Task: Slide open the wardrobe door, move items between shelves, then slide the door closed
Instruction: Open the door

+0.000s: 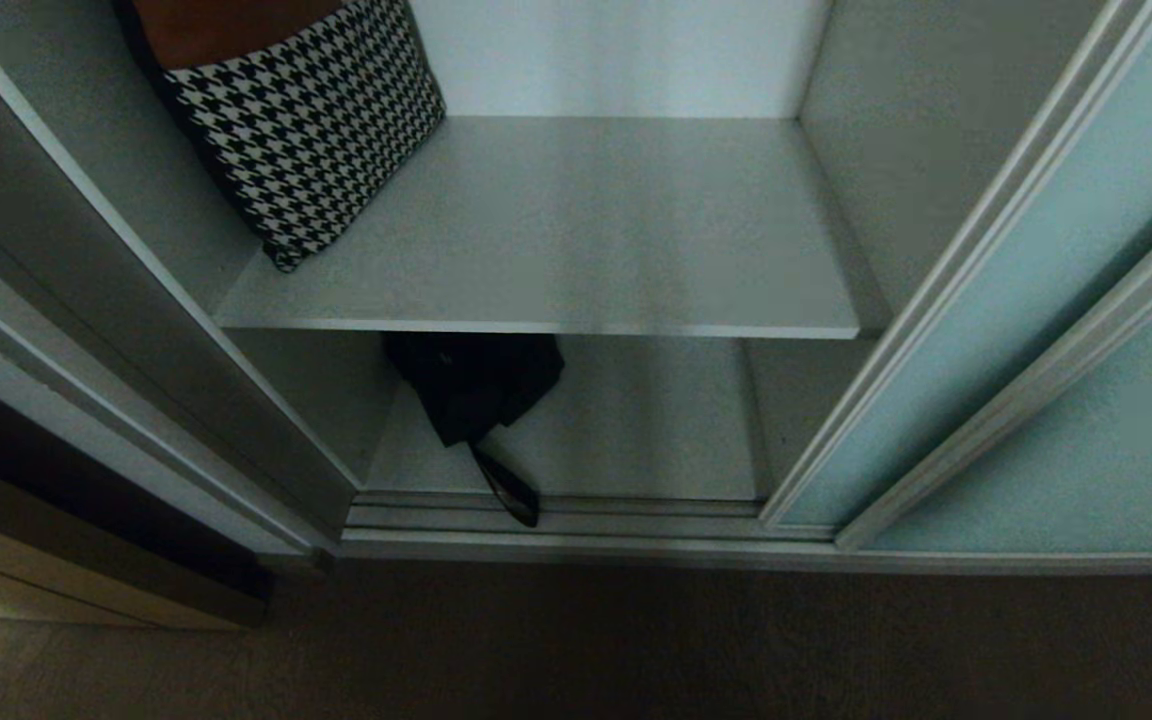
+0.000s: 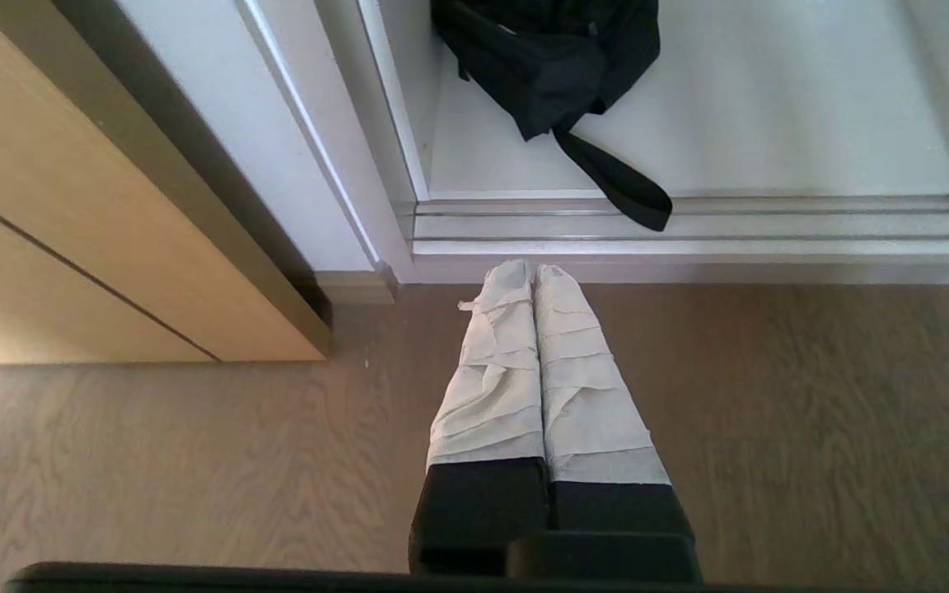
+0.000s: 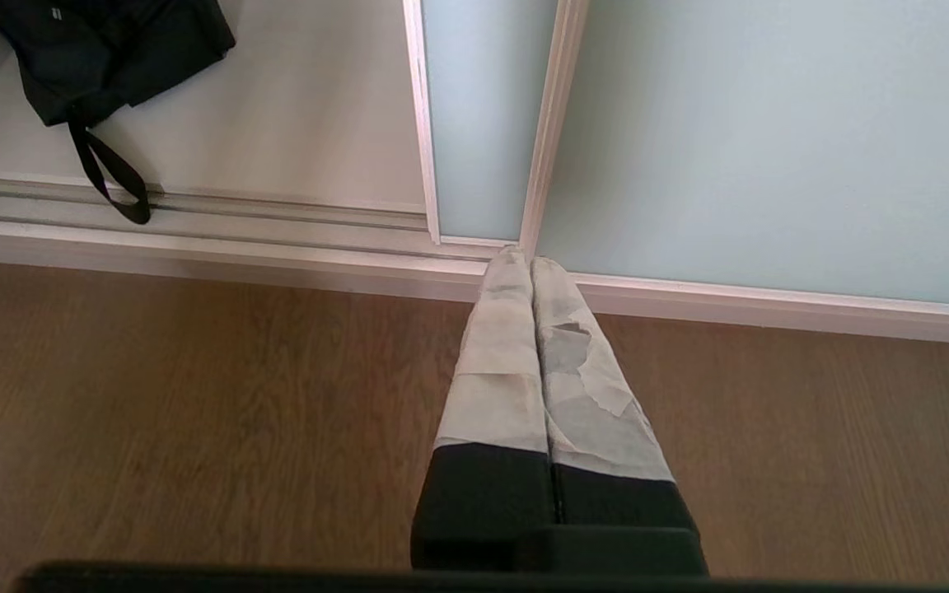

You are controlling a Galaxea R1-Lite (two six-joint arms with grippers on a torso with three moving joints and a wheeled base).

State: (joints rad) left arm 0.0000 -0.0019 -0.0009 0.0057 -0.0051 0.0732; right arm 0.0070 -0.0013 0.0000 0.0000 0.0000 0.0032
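The black bag (image 1: 473, 385) lies slumped on the bottom shelf (image 1: 636, 420) at the left side of the opening, its strap (image 1: 508, 490) trailing forward over the door track (image 1: 556, 515). Above it the middle shelf (image 1: 576, 230) carries only a houndstooth cushion (image 1: 311, 125) leaning in its left corner, with plenty of bare board beside it. The sliding door (image 1: 1016, 330) stands pushed over to the right, so the opening step looks done, and the moving of the bag seems to be the step in hand, or perhaps already finished; I cannot tell which shelf it belongs on.

The left gripper (image 2: 534, 276) hangs above the wooden floor (image 2: 194, 461) just short of the track, fingers pressed together and empty, the bag ahead of it and apart. The right gripper (image 3: 522, 262), likewise closed on nothing, points at the door frame, well away from the bag. A pickup would call for the left fingers to spread and reach in low under the shelf edge.
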